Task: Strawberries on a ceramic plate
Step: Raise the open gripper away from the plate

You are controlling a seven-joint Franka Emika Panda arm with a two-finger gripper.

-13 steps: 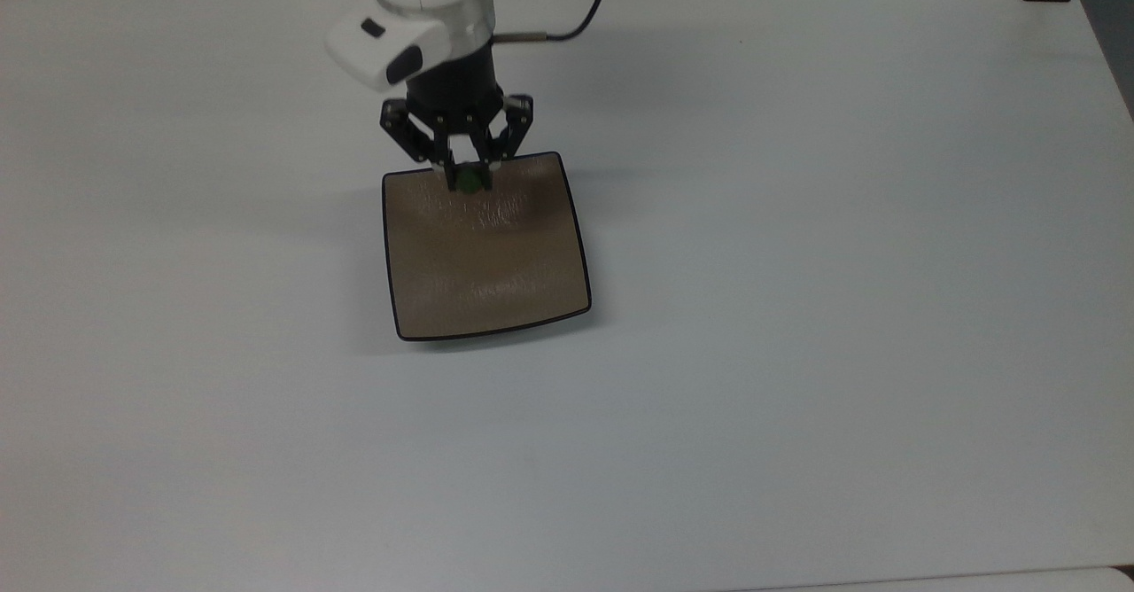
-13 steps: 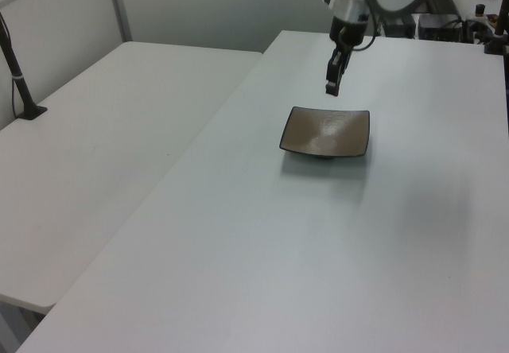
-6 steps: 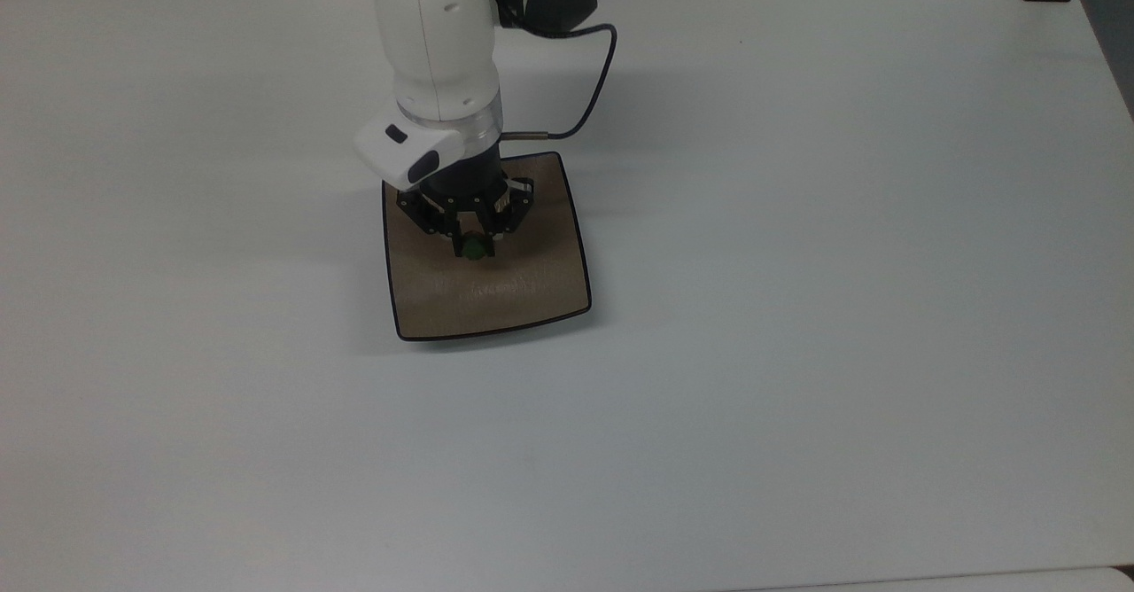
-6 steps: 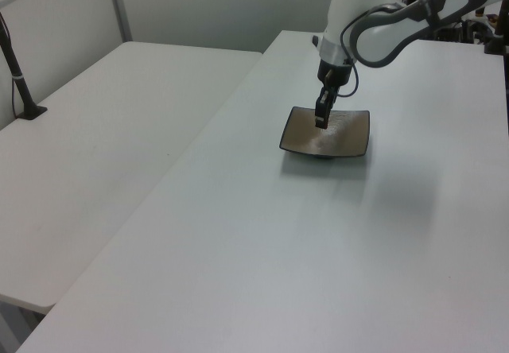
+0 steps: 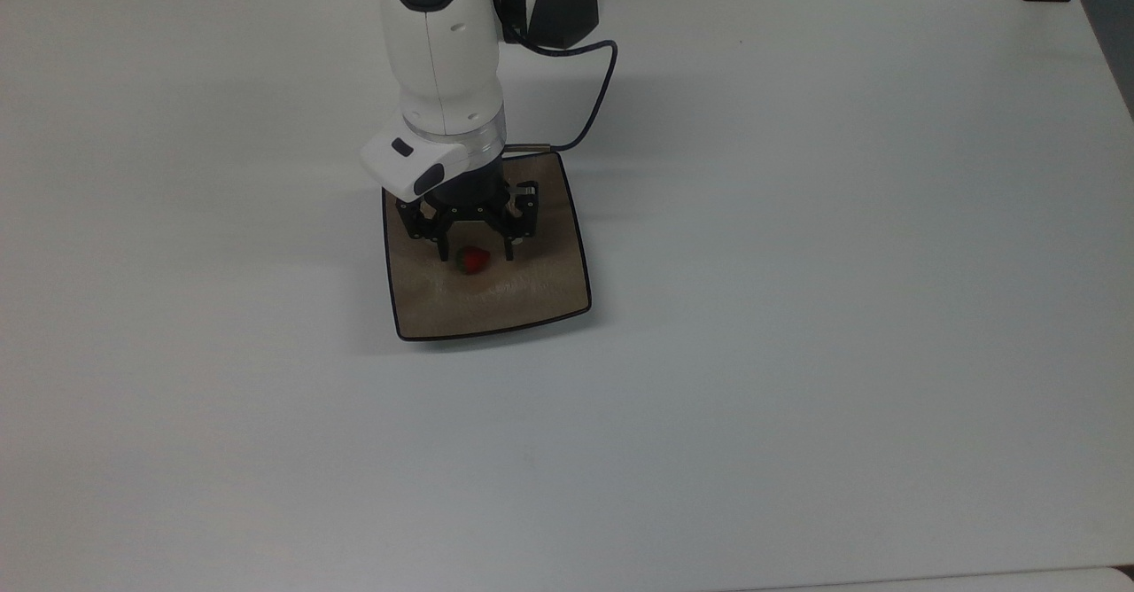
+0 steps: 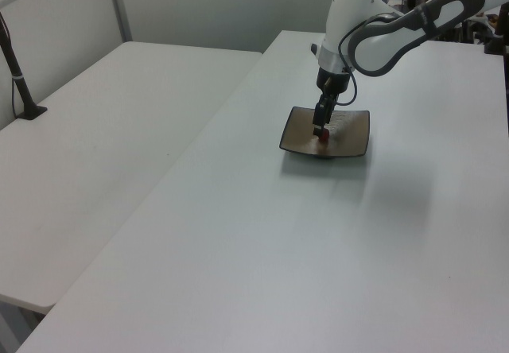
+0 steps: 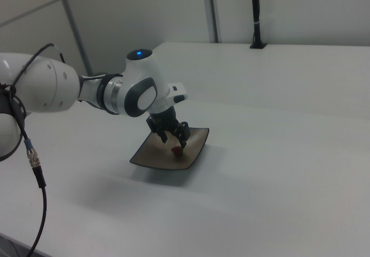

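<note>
On the ceramic plate (image 5: 532, 295) | strawberry (image 5: 475, 260) lay between my hand's (image 5: 476, 255) open fingers | drop step | next I should lift straight up.

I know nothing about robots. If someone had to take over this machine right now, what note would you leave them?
Gripper: jaws open, straddling the fruit low over the plate, holding nothing.
Things: the tiny red strawberry with a green cap lies on the square glossy tan-brown ceramic plate, near its middle, between the fingertips. In the right view the strawberry shows red just below the gripper. The plate sits on the white table.
Done: the strawberry appears to be on the plate and let go.
Left: probably only to lift the arm straight up and away without nudging the fruit.
</note>
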